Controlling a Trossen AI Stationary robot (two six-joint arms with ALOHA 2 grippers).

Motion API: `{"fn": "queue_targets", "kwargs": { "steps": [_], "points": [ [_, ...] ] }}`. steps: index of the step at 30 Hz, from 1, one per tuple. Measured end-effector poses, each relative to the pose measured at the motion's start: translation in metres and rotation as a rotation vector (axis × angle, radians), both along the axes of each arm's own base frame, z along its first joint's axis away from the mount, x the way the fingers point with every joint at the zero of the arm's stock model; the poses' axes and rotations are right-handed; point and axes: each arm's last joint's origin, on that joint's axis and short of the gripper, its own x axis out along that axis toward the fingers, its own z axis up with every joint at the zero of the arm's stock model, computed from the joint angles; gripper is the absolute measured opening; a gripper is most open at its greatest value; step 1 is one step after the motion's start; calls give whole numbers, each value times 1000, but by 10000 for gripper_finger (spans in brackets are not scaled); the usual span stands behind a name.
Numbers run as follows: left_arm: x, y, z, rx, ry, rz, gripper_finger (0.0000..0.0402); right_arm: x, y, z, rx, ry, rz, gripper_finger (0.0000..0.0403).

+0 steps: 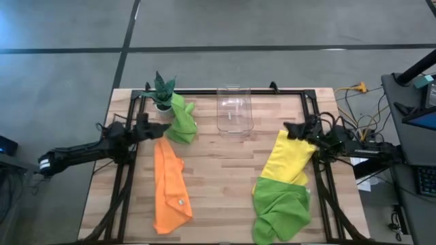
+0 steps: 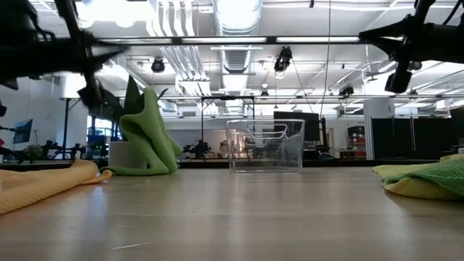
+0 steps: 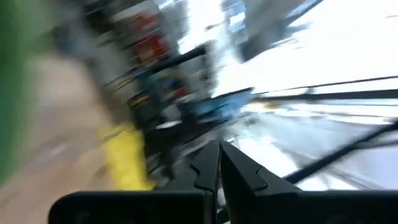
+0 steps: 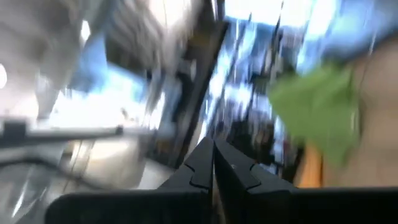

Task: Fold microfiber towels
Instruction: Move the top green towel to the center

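Wooden slatted tabletop (image 1: 225,170) from above: I see a long crumpled orange microfiber towel (image 1: 169,187) left, a yellow towel (image 1: 289,158) right overlapping a bunched lime green towel (image 1: 281,207), another lime green towel (image 1: 180,119) heaped beside a small potted plant (image 1: 163,92). Low view shows that heap standing upright. Wrist views: left gripper (image 3: 219,163) and right gripper (image 4: 213,160) fingers pressed together, empty.

Wooden table (image 1: 225,170) carried a clear plastic bin (image 1: 234,109) at the middle of its far edge, upright. Small potted plant (image 1: 163,91) in a white pot stood at the far left, well apart from the bin. Black frame rail (image 1: 204,91) ran along the far edge.
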Motion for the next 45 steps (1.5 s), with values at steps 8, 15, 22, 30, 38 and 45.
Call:
{"fn": "queue_targets", "kwargs": {
  "steps": [8,15,22,30,38,45],
  "points": [
    [-44,-10,58,251,-753,233,0,-18,-4,31,-121,-278,-314,9],
    [-55,-13,85,363,-865,356,0,-10,-3,62,-165,-326,-276,9],
    [-27,-7,131,510,-596,324,0,18,-4,130,-486,-181,-394,9],
    [3,-2,215,630,217,70,0,48,-4,194,-828,43,-428,9],
    [25,-9,262,793,788,-142,0,55,-4,203,-896,595,-150,9],
    [66,-45,242,1009,1187,-178,0,51,-2,204,-854,684,-79,9]
  ]
}}
